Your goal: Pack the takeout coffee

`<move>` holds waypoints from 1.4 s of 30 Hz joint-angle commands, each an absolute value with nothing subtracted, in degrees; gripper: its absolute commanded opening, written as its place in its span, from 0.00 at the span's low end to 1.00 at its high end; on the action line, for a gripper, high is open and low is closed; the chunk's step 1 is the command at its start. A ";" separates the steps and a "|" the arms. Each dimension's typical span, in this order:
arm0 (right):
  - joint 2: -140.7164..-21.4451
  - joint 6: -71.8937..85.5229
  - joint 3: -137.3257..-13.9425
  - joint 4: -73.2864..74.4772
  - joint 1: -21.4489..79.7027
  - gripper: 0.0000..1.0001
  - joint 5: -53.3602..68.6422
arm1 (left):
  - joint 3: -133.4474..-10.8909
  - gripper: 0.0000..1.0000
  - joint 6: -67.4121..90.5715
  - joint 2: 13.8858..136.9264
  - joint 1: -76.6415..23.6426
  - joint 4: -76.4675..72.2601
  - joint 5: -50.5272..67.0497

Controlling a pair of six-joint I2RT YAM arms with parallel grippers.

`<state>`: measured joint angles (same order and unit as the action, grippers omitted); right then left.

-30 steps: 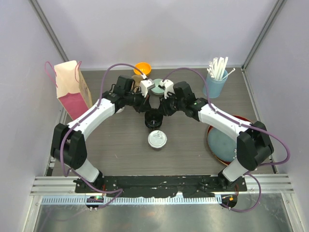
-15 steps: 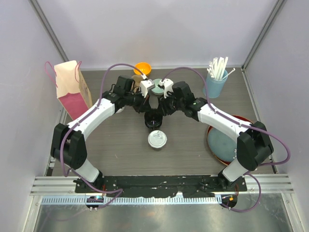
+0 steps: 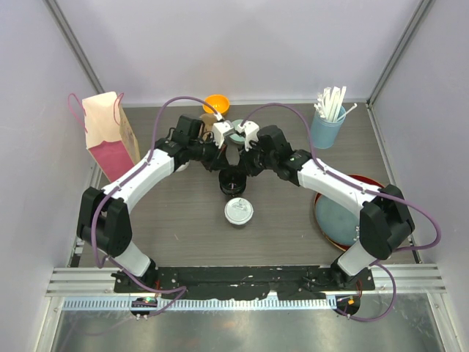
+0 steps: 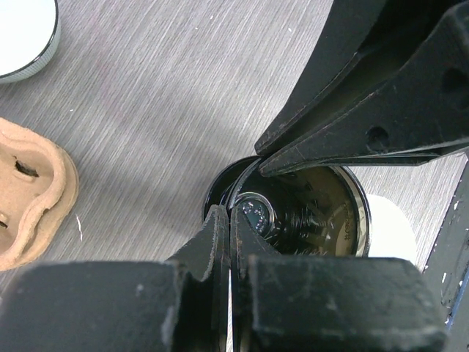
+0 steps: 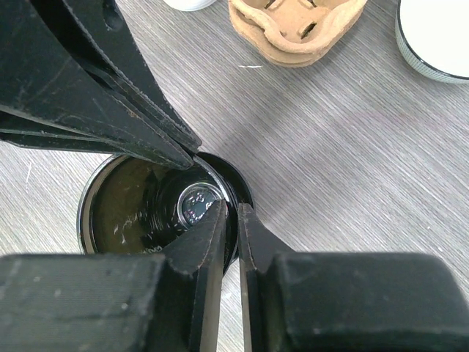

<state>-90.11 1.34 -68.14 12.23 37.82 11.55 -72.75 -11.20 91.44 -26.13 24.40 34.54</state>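
The black cup [image 4: 315,209] stands lidless near the middle of the worktop [image 3: 176,227] with its empty bottom showing inside, and both arms meet over it from opposite sides. The left end effector [image 4: 229,220] is pressed shut with the cup's thin rim caught between its fingers. The right end effector [image 5: 234,214] is narrowed to a slit astride the same stretch of rim and appears to pinch it too, though how firmly its pads bear on the paper cannot be told. The main risk is a spill: a paper wall held only at its lip could buckle or slide free under the weight of the cup, and if the two arms pull unevenly or rise out of step the cup could tilt or its mouth be dragged oval. A lidded cup [image 3: 239,211] sits just beside it on the near side and could be knocked by a low sweep. The paper bag [image 3: 110,139] stands well apart at the left, so any carry there would probably be long for an open cup. From above, the wrists hide the fingertips and the far edge of the cup. The cardboard carrier [image 4: 44,183] shows only in part, cropped in the wrist views and partly hidden behind the left gripper from above. A white lid [image 4: 22,33] is cut off by the frame corner and cannot be matched to a particular cup. A pale green round thing [image 3: 237,135] between the wrists is too covered to identify, and the cup looks empty, with its bottom in view
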 commanded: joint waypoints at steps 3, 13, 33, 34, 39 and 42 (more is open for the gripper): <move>-87.63 -1.05 -70.22 9.93 38.50 0.16 7.91 | -74.79 0.00 -12.13 90.35 -26.28 25.49 35.77; -87.37 -1.32 -70.05 10.37 38.58 0.02 4.48 | -77.78 0.01 -12.13 91.67 -26.28 29.61 33.58; -86.39 -0.88 -68.56 9.75 36.58 0.01 13.35 | -82.27 0.69 -2.29 87.98 -19.17 35.51 33.92; -86.83 1.30 -68.38 9.76 35.87 0.02 14.93 | -81.66 0.68 -1.50 87.28 -18.55 35.59 33.84; -86.22 4.83 -66.01 6.16 35.16 0.01 16.52 | -72.10 0.40 8.77 83.94 -16.61 30.60 32.52; -86.40 5.36 -66.01 6.07 34.98 0.02 15.91 | -66.12 0.42 14.21 80.95 -16.61 25.50 33.83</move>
